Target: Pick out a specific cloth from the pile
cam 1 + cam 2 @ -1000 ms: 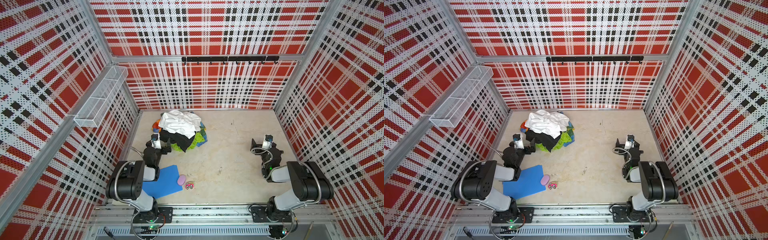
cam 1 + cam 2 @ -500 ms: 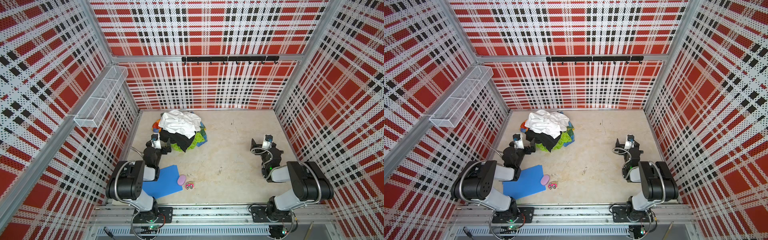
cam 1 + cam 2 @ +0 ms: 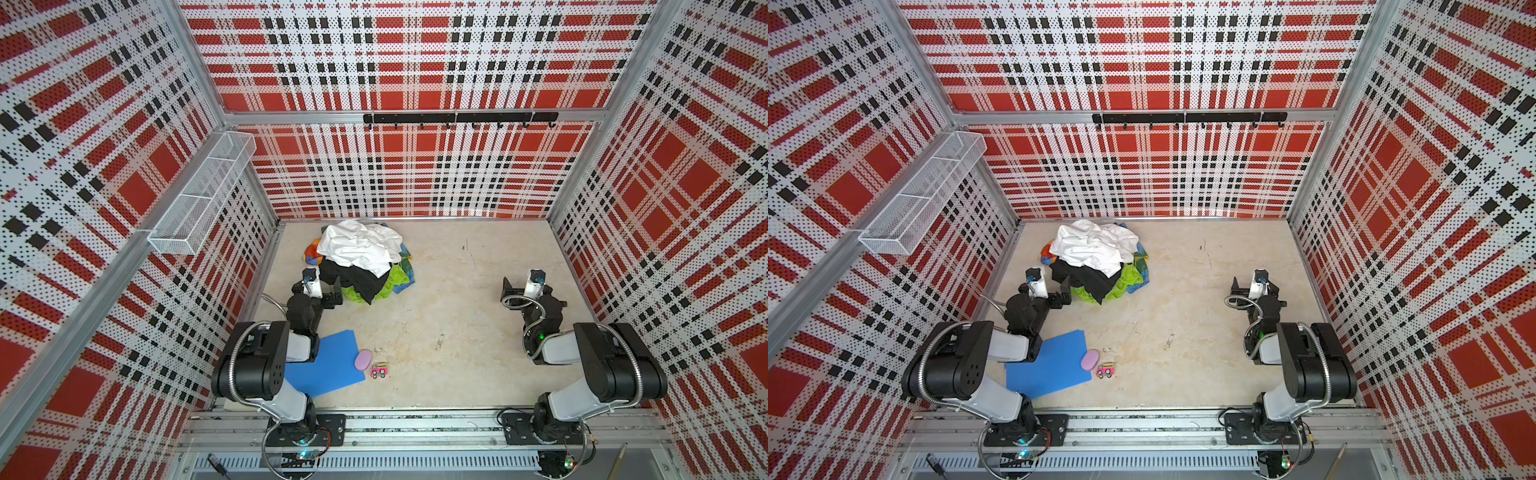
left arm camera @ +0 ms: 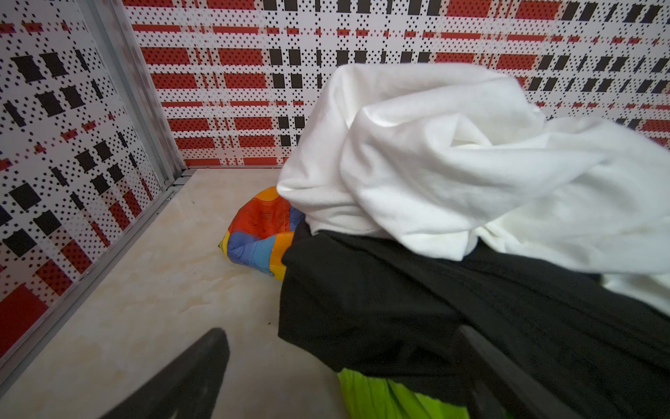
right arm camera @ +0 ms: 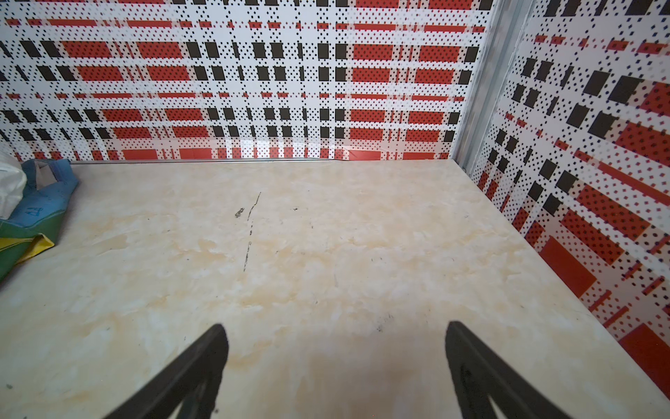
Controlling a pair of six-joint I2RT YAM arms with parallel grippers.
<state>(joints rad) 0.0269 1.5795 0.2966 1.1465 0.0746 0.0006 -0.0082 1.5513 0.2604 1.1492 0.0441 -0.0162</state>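
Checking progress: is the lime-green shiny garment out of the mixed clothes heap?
No: the lime-green shiny garment lies in the mixed clothes heap, mostly under the black shirt.

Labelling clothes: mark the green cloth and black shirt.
green cloth (image 3: 395,279): in a top view, on its exposed fold.
black shirt (image 4: 398,308): left wrist view, middle of its drape.

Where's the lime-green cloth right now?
In both top views the lime-green cloth sits at the pile's near edge, left of centre, mostly under the black shirt, just ahead of the open left gripper.

Top views look down; both low wrist views share the pile (image 4: 435,163).
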